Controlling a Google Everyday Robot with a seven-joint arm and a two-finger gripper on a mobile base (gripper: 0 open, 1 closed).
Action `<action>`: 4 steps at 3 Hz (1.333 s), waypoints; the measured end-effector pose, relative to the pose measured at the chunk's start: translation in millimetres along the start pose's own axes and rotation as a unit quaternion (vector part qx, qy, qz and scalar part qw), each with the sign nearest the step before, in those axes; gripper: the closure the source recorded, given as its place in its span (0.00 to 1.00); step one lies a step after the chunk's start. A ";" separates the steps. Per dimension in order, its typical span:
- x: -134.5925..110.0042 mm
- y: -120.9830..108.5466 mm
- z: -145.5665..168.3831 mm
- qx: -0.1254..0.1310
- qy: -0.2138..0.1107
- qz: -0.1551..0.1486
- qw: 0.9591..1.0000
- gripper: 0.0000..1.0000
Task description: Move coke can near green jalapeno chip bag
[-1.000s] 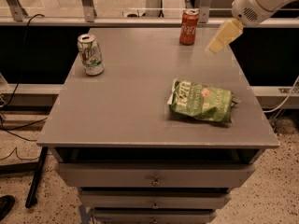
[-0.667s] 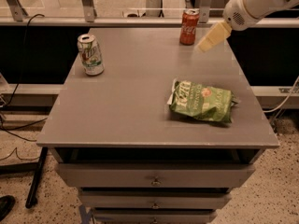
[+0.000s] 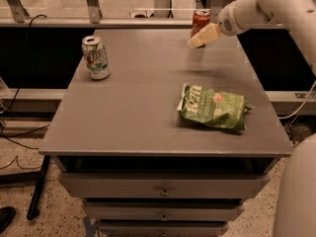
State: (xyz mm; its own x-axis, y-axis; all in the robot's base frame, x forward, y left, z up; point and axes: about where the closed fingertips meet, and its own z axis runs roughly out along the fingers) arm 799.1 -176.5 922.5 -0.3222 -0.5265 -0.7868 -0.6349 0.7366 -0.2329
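Since the earlier frames the beige end effector on the white arm has swung across the far side of the desk, away from the spot beyond the crinkled flat green jalapeno chip bag and onto the small red-brown coke can with a silver top. Can and bag have not shifted. The end effector now overlaps the lower part of the can as seen from the camera; it is open; whether it touches the can, cannot tell from this view. The coke can stands upright at the far edge of the grey flat-topped desk, well apart from the bag and beyond it. The bag lies flat, on the near side of the desk. A white-and-green soda can stands upright well apart from the bag, across the desk to the camera's left and farther back; it is not part of the job. Judgement: this is the reach-to-grasp step, transport not yet begun. The low, angled approach likely suits a side grasp on the can body. Bare desk lies on the far side of the bag, so a set-down just beside it looks workable. Risk: tipping the can on contact.
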 end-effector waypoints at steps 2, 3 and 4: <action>4.2 -43.4 65.9 0.078 -0.044 0.026 0.996 0.00; 0.3 -52.8 85.6 0.078 -0.055 0.043 0.994 0.00; -9.2 -53.4 96.7 0.060 -0.061 0.061 0.995 0.11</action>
State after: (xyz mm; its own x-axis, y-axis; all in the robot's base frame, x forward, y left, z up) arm 903.9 -170.0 886.9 -0.2992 -0.3804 -0.8751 -0.5063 0.8406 -0.1923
